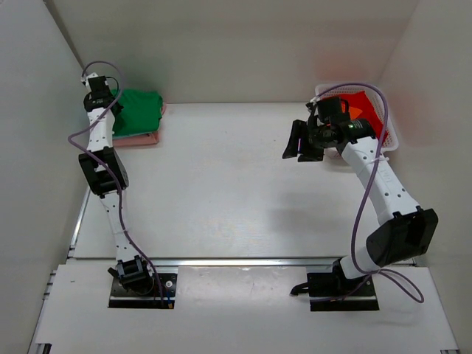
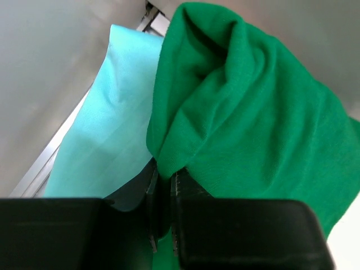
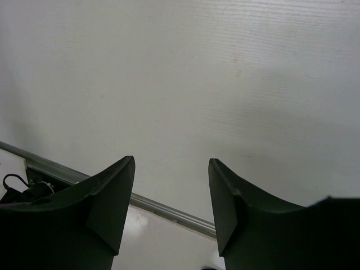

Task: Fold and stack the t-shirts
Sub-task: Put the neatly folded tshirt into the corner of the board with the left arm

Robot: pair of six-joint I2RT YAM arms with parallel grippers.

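1. The left claw [image 2: 163, 175] is clamped on the dark green t-shirt [image 2: 253, 124], which lies on the teal t-shirt [image 2: 107, 129] at the far left desk [image 1: 221, 192] corner.
2. The right claw [image 3: 171, 169] stands apart above the desk.
3. The red t-shirt [image 1: 369, 109] lies in the basket [image 1: 394, 140].

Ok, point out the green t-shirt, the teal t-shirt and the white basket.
green t-shirt [image 2: 253, 129]: left wrist view, on its bunched middle.
teal t-shirt [image 2: 107, 129]: left wrist view, on its flat panel.
white basket [image 1: 393, 136]: top external view, on its right rim.
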